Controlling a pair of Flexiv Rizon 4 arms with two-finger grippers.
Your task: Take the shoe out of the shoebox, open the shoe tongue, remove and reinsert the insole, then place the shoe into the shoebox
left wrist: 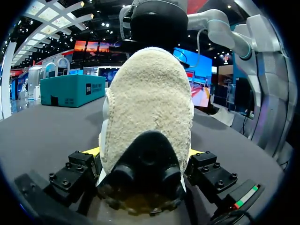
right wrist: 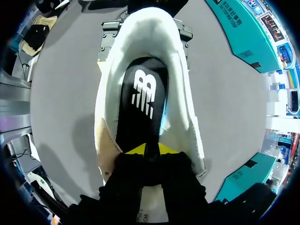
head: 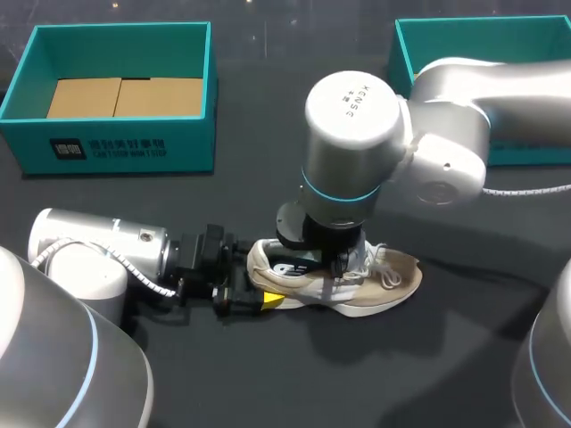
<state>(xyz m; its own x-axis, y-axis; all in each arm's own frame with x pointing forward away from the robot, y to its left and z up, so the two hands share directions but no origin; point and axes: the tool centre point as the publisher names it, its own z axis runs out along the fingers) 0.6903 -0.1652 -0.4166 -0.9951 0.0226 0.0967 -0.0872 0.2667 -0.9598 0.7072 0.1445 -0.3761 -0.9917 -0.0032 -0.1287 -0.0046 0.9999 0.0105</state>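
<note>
A white and beige shoe (head: 384, 281) lies on its sole in the middle of the dark table, toe to the right. My left gripper (head: 254, 290) comes in low from the left, and its widely spread fingers press the heel (left wrist: 150, 93) from both sides. My right gripper (head: 332, 266) points straight down into the shoe's opening. In the right wrist view the black insole (right wrist: 143, 93) lies flat inside the shoe (right wrist: 183, 108). My right gripper (right wrist: 150, 150) has its yellow tips slightly apart at the insole's front end, and a dark strip runs between them.
A teal shoebox (head: 116, 152) with brown cardboard inside stands at the back left. A second teal box (head: 419, 45) stands at the back right, partly behind my right arm. Bare table lies in front of the shoe.
</note>
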